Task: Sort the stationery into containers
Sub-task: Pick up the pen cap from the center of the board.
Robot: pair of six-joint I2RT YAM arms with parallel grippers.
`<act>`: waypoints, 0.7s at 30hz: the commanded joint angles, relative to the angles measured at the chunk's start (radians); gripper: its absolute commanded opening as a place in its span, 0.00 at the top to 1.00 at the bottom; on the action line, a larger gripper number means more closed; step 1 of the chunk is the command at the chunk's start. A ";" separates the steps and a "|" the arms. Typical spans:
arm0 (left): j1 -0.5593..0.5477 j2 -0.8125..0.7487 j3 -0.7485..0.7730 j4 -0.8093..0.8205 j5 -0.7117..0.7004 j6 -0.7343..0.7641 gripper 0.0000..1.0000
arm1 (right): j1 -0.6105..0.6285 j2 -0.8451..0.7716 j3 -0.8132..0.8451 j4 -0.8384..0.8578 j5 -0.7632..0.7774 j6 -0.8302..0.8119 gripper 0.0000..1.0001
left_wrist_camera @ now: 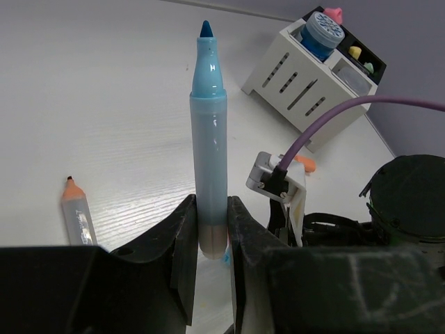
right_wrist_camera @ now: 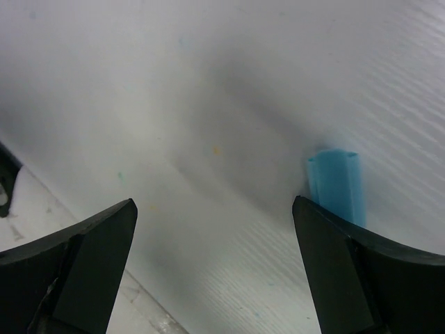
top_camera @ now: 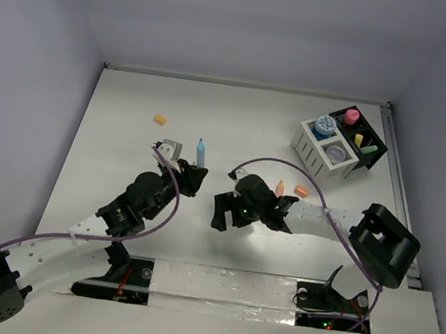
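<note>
Left gripper (left_wrist_camera: pixel 212 229) clenched on light-blue plastic felt-tip marker (left_wrist_camera: pixel 208 139), tip up, mid-table. Right gripper (right_wrist_camera: pixel 214 209) released, jaws wide, small blue plastic piece (right_wrist_camera: pixel 337 184) beside one finger. White-and-black compartment organizer (top_camera: pixel 311 143) far right, w/ items inside.

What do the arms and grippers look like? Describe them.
Left arm and right arm: black joints, white perforated links, a purple cable looped along each. Left gripper and right gripper: two blocky matte black fingers apiece. No markings show.
</note>
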 commanded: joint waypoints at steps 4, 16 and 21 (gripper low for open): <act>-0.001 -0.017 -0.006 0.033 -0.005 -0.013 1.00 | 0.003 -0.023 0.068 -0.129 0.174 -0.074 0.00; -0.001 -0.006 -0.005 0.043 -0.005 -0.017 1.00 | -0.075 0.001 0.071 -0.083 0.183 -0.101 0.00; -0.001 -0.006 -0.006 0.040 -0.003 -0.020 1.00 | -0.075 0.052 0.096 -0.059 0.168 -0.094 0.02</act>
